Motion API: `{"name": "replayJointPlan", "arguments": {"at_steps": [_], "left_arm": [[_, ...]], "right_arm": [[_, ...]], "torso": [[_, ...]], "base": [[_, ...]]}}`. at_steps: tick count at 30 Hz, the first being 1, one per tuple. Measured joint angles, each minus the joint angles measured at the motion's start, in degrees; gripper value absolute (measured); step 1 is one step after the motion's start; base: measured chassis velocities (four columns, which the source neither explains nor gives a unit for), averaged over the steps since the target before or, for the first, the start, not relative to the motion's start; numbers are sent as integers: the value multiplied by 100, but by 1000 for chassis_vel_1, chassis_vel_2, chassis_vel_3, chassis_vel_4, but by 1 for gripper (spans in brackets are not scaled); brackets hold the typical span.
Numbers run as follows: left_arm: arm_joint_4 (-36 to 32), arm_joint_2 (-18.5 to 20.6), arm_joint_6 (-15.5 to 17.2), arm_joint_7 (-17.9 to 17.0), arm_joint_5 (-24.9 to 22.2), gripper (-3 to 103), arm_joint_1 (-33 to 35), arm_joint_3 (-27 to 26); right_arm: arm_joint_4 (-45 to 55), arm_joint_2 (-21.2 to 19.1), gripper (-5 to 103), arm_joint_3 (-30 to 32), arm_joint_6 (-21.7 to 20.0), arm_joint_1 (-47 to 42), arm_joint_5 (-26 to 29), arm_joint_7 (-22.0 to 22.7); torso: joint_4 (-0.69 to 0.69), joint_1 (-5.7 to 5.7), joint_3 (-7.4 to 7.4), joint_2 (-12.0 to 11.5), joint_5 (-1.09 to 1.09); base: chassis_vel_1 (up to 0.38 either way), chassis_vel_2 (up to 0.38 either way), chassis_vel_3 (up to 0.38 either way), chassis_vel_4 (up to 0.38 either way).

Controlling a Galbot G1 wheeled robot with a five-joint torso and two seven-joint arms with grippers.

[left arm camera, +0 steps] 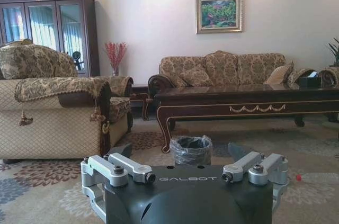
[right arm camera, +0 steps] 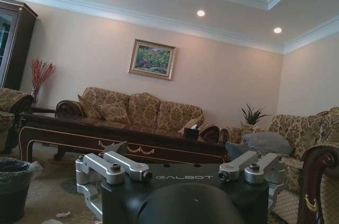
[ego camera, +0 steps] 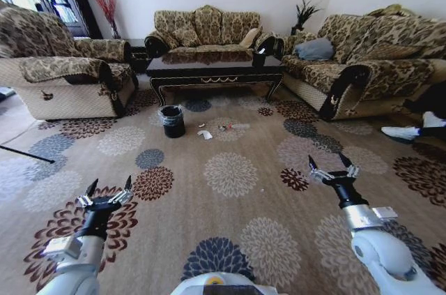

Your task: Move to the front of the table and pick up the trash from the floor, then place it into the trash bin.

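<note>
Both grippers sit low in the head view, held above the beige flower-medallion carpet point(ego camera: 230, 169): left gripper point(ego camera: 109, 187) with fingers spread, holding nothing; right gripper point(ego camera: 330, 164) likewise spread and empty. Well ahead stands the long glossy dark wood coffee table point(ego camera: 212, 65) with gold scroll trim. Small round black bin with a crinkly clear bag liner point(ego camera: 172, 120) stands on the carpet just in front of the table's left end. Trash lies right of the bin: crumpled white paper scrap point(ego camera: 205, 134), small red-capped item point(ego camera: 224, 127) beside it, too small to identify.
</note>
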Motion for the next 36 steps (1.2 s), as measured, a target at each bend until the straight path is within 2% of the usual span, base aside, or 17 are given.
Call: {"name": "replayJointPlan", "arguments": {"at_steps": [36], "left_arm": [[99, -8, -40, 17, 61, 100, 1, 20]], "right_arm": [[-23, -6, 100, -21, 119, 24, 6, -92]], "torso": [[0, -204, -604, -808, 0]], "base": [[0, 0, 0, 0]]}}
